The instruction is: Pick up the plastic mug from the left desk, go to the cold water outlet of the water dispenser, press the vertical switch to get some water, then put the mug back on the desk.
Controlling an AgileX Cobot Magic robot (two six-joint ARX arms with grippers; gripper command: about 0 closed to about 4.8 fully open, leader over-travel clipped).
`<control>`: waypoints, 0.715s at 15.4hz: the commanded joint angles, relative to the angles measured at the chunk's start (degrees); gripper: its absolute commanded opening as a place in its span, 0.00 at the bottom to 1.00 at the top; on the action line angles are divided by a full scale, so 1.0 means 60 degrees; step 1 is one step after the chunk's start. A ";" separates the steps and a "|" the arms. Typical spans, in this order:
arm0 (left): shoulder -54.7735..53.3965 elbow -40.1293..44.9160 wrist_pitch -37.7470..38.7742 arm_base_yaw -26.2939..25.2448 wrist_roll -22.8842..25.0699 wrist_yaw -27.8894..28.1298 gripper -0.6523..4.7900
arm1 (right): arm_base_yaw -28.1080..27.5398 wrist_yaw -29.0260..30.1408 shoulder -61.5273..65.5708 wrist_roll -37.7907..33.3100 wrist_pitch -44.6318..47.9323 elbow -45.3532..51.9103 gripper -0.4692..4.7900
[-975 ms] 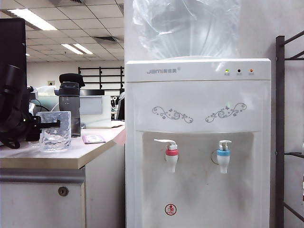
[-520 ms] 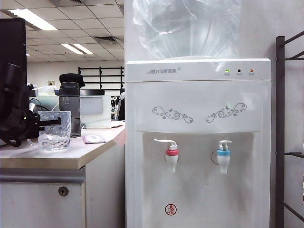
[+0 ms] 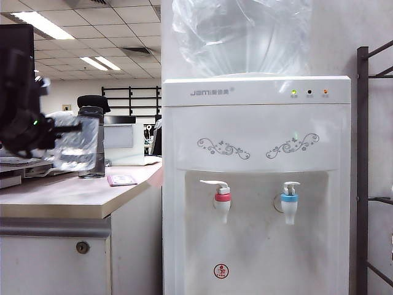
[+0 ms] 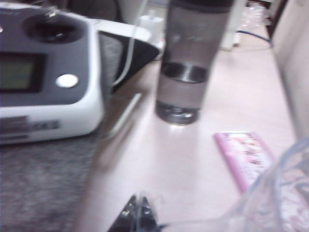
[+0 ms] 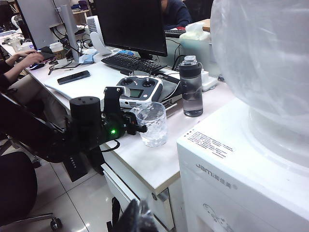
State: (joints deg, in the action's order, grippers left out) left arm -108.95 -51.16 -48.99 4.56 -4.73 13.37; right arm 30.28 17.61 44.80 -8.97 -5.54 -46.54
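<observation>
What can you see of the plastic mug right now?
The mug is clear plastic with rippled, dimpled walls, wide and open-topped. It looks empty. It hangs upright just above the desk, held at its side by the shut left end effector. The bottle stands behind it. The right end effector is away from it, beside the dispenser.

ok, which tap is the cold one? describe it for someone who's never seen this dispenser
On the white water dispenser, look in the recess below the grey swirls. Two small taps hang there; the cold water outlet is the right-hand one. It has a blue collar and a short upright lever, whereas its neighbour has a red collar and a sideways lever.
</observation>
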 commanded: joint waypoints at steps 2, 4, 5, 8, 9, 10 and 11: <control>0.1118 0.0375 0.0273 0.0568 -0.0033 -0.0113 0.11 | 0.0011 -0.0018 -0.0291 -0.0004 0.0124 -0.0033 0.09; 0.2772 0.2091 0.0277 0.1290 -0.0051 -0.0124 0.11 | 0.0011 -0.0018 -0.0619 0.0000 0.0029 -0.0033 0.09; 0.3293 0.2543 0.0281 0.1654 -0.0055 -0.0124 0.11 | 0.0011 -0.0022 -0.0667 0.0000 -0.0091 -0.0033 0.09; 0.3952 0.3042 0.0444 0.3085 -0.0470 -0.0127 0.11 | 0.0011 -0.0018 -0.0692 0.0000 -0.0149 -0.0033 0.09; 0.3952 0.3042 0.0455 0.3537 -0.0466 -0.0127 0.11 | 0.0011 -0.0022 -0.0743 0.0000 -0.0277 -0.0033 0.09; 0.3952 0.3042 0.0463 0.3883 -0.0466 -0.0127 0.11 | 0.0011 -0.0022 -0.0816 0.0000 -0.0437 -0.0033 0.09; 0.3952 0.3042 0.0597 0.4659 -0.0470 -0.0102 0.11 | 0.0004 -0.0273 -0.1122 0.0018 -0.1045 -0.0033 0.09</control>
State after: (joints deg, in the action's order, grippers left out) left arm -85.67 -32.80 -44.69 31.20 -7.16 12.64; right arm 30.28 17.19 38.81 -8.97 -10.41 -46.54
